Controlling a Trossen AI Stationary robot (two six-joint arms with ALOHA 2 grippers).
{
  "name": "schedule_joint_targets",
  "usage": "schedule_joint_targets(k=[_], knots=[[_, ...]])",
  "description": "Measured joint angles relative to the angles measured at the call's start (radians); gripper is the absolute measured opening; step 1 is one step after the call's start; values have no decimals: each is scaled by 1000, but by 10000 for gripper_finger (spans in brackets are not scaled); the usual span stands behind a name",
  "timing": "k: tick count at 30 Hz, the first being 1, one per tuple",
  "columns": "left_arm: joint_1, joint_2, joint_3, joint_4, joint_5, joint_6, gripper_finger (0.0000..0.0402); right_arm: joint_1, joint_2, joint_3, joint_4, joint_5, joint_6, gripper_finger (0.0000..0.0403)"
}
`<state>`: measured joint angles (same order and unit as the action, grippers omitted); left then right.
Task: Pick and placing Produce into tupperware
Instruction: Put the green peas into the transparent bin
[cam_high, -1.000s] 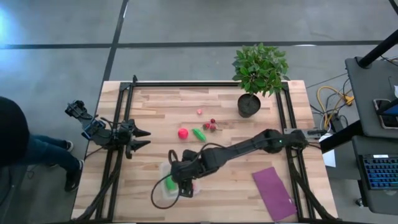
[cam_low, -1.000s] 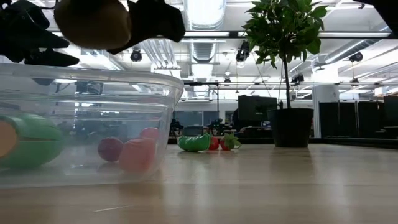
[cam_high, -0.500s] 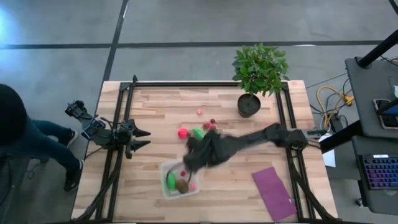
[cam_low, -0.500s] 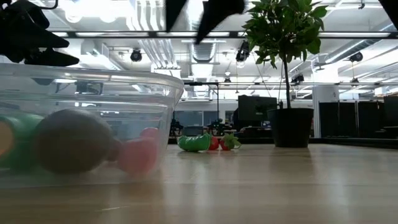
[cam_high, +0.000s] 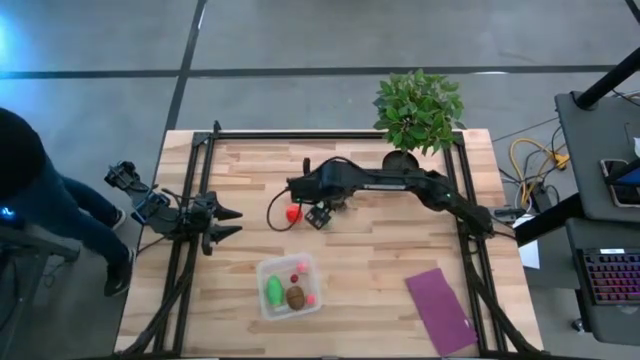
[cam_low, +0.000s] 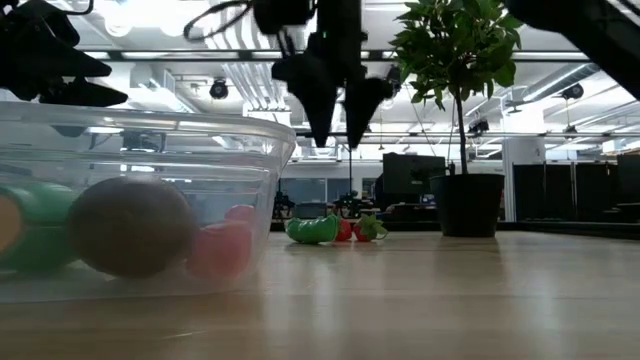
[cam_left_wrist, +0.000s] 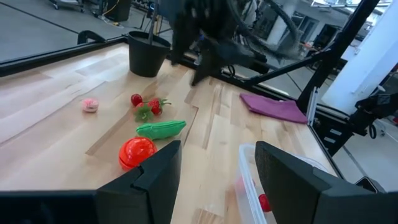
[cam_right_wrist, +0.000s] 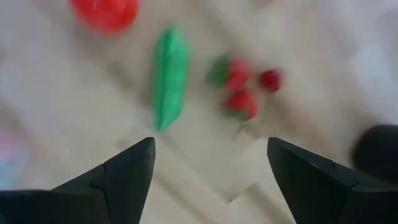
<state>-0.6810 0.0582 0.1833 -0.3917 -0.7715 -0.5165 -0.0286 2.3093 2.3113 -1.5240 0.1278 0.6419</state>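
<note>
The clear tupperware stands near the table's near edge. It holds a green piece, the brown oval and small red bits. On the table lie the red ball, a second green piece, a cluster of tiny red bits and a pink bit. My right gripper hovers open above that green piece, beside the red ball, its fingers pointing down. My left gripper waits open at the table's left edge.
A potted plant stands at the far right, its pot just beyond the red bits. A purple cloth lies near the near right corner. A person stands left of the table. Bare wood shows between the tupperware and the loose produce.
My right gripper let go of the brown oval over the tupperware; the oval dropped in and lies on the box floor beside the green piece. The gripper then swung toward the table's far edge, stopping above the green piece and red ball.
</note>
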Motion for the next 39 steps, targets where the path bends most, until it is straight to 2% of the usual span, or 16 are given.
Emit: schedule_joint_targets(k=[3,10,19,27,34,39], knots=[[0,0,0,0,0,0,192,-13,27,-40,58,-107,-48,300],[0,0,0,0,0,0,192,-39,43,-119,126,-72,-65,299],[0,0,0,0,0,0,192,-58,48,-179,282,-123,-48,298],[0,0,0,0,0,0,192,-57,48,-262,322,-127,-14,289],[0,-1,0,0,0,0,192,-57,49,-268,387,-129,5,276],[0,0,0,0,0,0,192,-63,67,-268,449,-172,45,272]])
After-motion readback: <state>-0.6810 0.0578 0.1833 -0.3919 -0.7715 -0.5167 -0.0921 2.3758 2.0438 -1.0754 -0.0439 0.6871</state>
